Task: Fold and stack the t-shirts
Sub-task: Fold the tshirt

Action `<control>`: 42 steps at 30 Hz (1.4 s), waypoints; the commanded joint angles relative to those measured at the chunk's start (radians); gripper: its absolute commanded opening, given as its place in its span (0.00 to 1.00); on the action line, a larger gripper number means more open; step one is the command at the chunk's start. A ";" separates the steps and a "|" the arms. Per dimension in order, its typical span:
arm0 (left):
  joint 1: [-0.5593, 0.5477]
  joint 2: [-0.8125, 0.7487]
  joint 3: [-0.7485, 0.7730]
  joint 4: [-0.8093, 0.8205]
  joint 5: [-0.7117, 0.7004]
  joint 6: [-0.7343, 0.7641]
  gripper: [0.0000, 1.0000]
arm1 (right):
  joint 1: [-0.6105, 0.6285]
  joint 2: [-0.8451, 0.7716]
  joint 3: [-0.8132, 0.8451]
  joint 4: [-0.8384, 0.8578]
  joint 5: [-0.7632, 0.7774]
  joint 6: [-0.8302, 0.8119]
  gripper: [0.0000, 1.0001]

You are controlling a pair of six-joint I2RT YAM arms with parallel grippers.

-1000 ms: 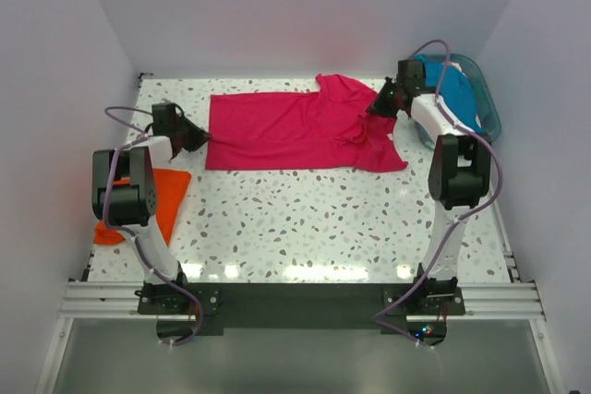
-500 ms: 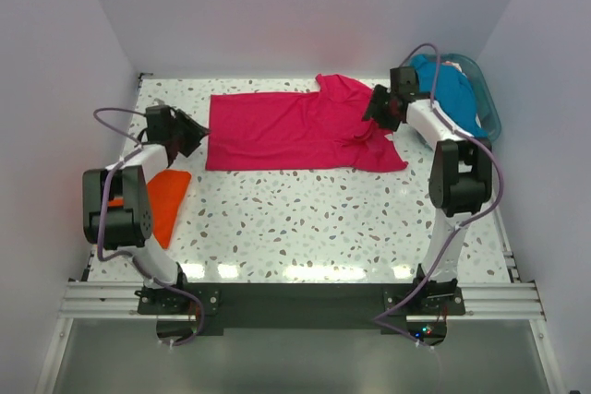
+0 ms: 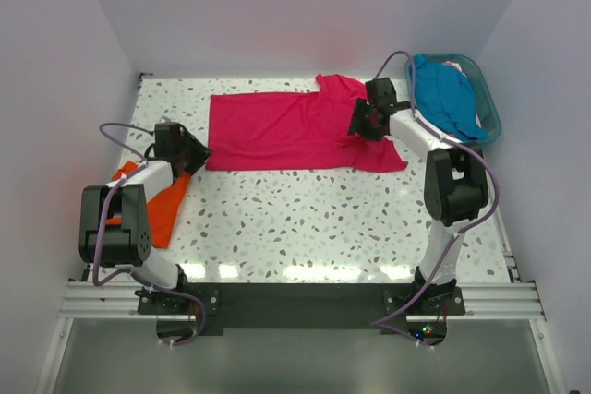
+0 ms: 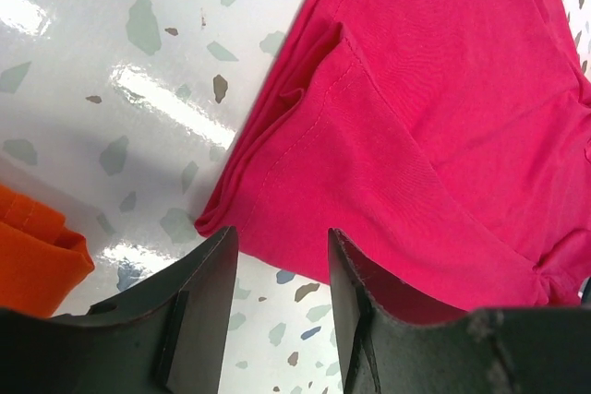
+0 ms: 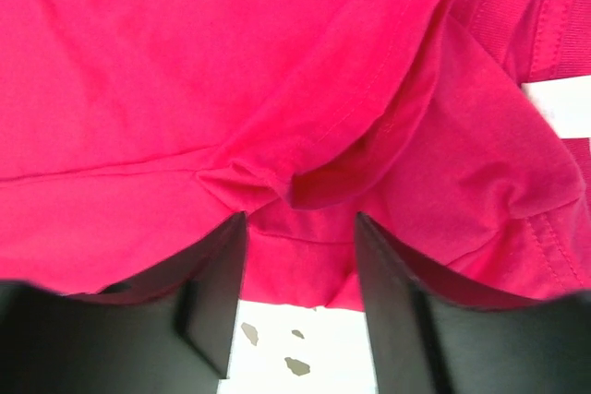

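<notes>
Pink tee point(image 3: 295, 131) is spread flat across the upper middle of the table point(image 3: 305, 219), long side running left to right, with one sleeve poking up at the top right and some bunching on its right end. Left gripper point(image 3: 196, 149) sits low at the tee's lower-left corner, and the left wrist view shows its fingers point(image 4: 199, 302) parted about halfway. The hem corner lies just ahead of the tips and nothing is pinched between them. Over on the right, the right gripper point(image 3: 358, 125) hangs over the crumpled right part of the tee, near the sleeve. The right wrist view shows its fingers point(image 5: 217, 292) spread wide either side of a small puckered fold, with no cloth clamped in them. The fabric there is rumpled, seams and a ribbed edge curling toward the upper right of that view. Orange tee point(image 3: 162, 205) lies folded at the left edge of the table, close under the left arm, its edge peeking into the lower left of the left wrist view. Teal tee point(image 3: 443, 94) is heaped in the basket point(image 3: 489, 113) at the upper right corner.
</notes>
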 commanded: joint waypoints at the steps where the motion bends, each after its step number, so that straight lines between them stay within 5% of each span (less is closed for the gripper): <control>1: -0.008 -0.029 -0.010 0.016 -0.011 0.008 0.48 | 0.006 0.039 0.026 0.026 0.056 0.002 0.50; 11: -0.011 -0.026 -0.008 0.019 -0.005 0.016 0.47 | 0.029 0.131 0.124 0.000 0.082 -0.009 0.38; 20: -0.011 -0.012 -0.010 0.025 -0.003 0.016 0.46 | 0.041 0.168 0.194 0.003 0.105 -0.019 0.00; 42: -0.012 0.007 -0.024 0.034 0.008 0.013 0.39 | 0.106 0.333 0.469 -0.046 0.082 -0.128 0.00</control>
